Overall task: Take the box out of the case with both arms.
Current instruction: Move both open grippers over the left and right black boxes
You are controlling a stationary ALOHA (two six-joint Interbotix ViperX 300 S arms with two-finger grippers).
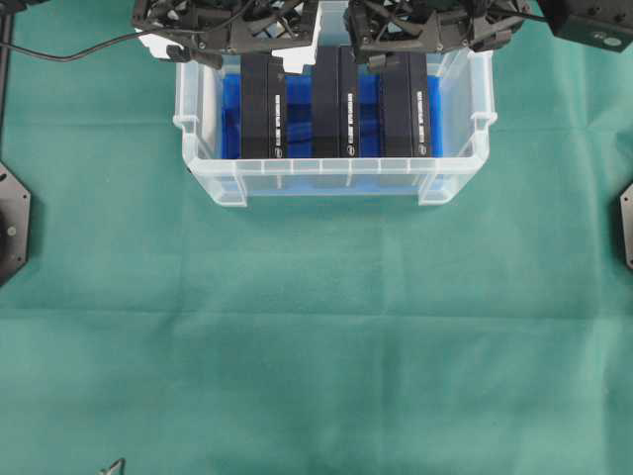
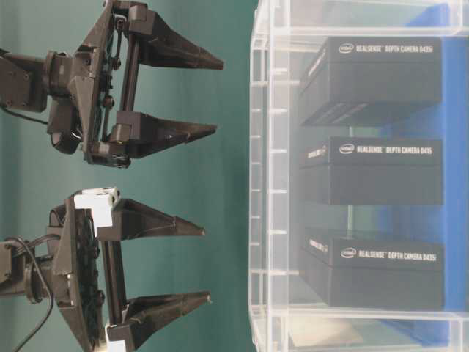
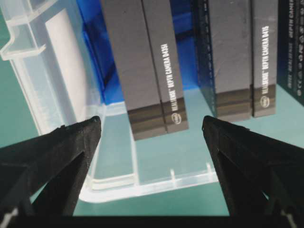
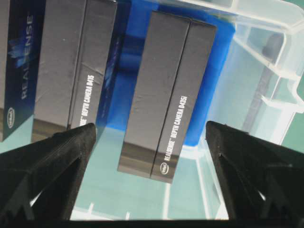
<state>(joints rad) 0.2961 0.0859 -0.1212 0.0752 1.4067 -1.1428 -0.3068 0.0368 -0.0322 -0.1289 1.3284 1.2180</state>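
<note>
The main risk is ambiguity and collision: the case (image 1: 450, 188) holds three near-identical black RealSense boxes standing on edge in a row, and the two arms are lined up over different ones, so if each closes on its own box the two-armed lift fails. The left wrist view looks down on the left box (image 3: 152, 71), framed between spread fingers, with the middle box (image 3: 232, 57) just beside it; the right wrist view frames the right box (image 4: 166, 95) in the same way. Judging from this, the arms would need to converge on one box, probably at opposite ends, and that brings the grippers close together inside the case, where wide fingers could strike the rim, the clear walls or a neighbouring box and tip it. The gaps between boxes over the blue liner (image 1: 229, 114) are narrow, so a finger coming down off-centre could land on a box top instead of sliding beside it. The boxes' smooth dark faces may also slip under a light pinch. As for pose, both arms reach over the far rim of the case in the overhead view; the left gripper (image 2: 205, 315) and the right gripper (image 2: 216, 95) point toward the case with jaws spread fully wide, holding nothing, still outside its wall in the table-level view.
</note>
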